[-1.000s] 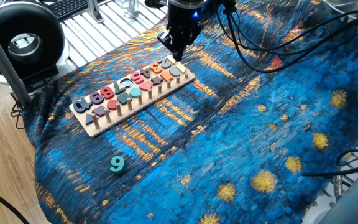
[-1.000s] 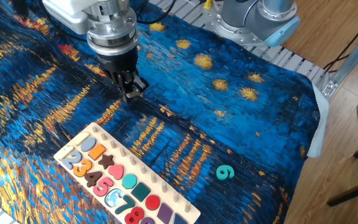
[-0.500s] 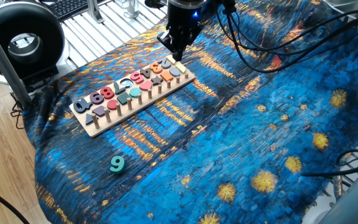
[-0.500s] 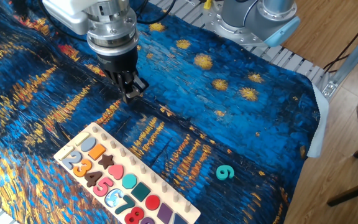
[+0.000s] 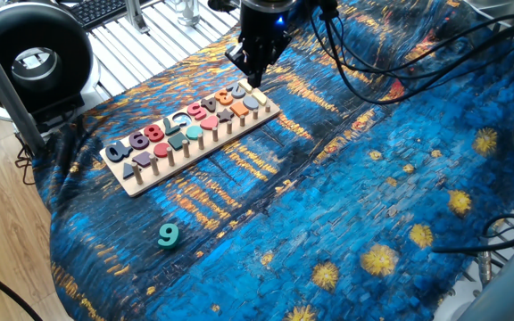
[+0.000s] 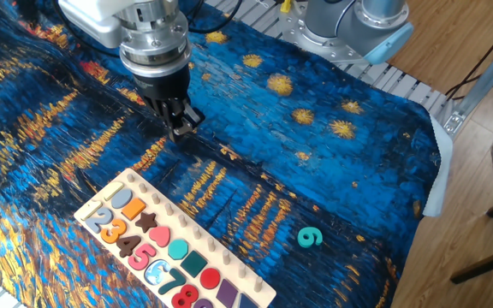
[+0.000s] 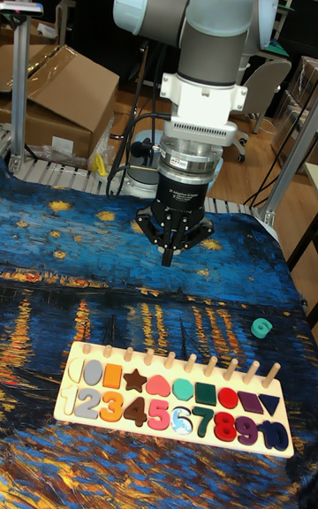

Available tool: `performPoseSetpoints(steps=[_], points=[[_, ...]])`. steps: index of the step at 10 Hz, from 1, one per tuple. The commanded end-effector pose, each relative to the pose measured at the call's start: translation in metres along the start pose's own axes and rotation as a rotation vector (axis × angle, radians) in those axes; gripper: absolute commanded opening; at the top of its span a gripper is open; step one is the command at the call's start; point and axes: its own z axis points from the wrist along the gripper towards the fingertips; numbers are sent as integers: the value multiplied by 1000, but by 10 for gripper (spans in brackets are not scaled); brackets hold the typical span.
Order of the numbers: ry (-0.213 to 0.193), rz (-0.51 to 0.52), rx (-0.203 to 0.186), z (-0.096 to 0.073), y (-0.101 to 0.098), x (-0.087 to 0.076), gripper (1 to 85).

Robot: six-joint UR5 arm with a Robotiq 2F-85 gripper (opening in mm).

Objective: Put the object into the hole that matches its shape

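The object, a small teal "6" (image 5: 169, 234), lies flat on the blue painted cloth, alone, well in front of the wooden number board (image 5: 205, 152). It also shows in the other fixed view as the teal digit (image 6: 310, 237), right of the board (image 6: 89, 208), and in the tall view as the teal piece (image 7: 261, 328), above the board's (image 7: 177, 441) right end. My gripper (image 5: 255, 78) hangs just beyond the board's far end, pointing down, fingers shut with nothing between them. The gripper (image 6: 178, 130) (image 7: 166, 257) is far from the object.
The board holds coloured digits and shape pieces beside bare pegs; one digit spot (image 7: 182, 421) looks pale. A black round device (image 5: 29, 58) stands at the table's left corner. Cables (image 5: 373, 53) trail over the cloth behind the arm. A cardboard box (image 7: 62, 94) sits beyond the table.
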Motion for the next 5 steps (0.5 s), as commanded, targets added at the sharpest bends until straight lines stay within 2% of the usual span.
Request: performPoseSetpoints(steps=[1,3,5], points=[[-2,2,-9,-1,2,-1,10],[11,1,-3,-2,1,2,10],[24,-18,25,-1,-6,6,10]])
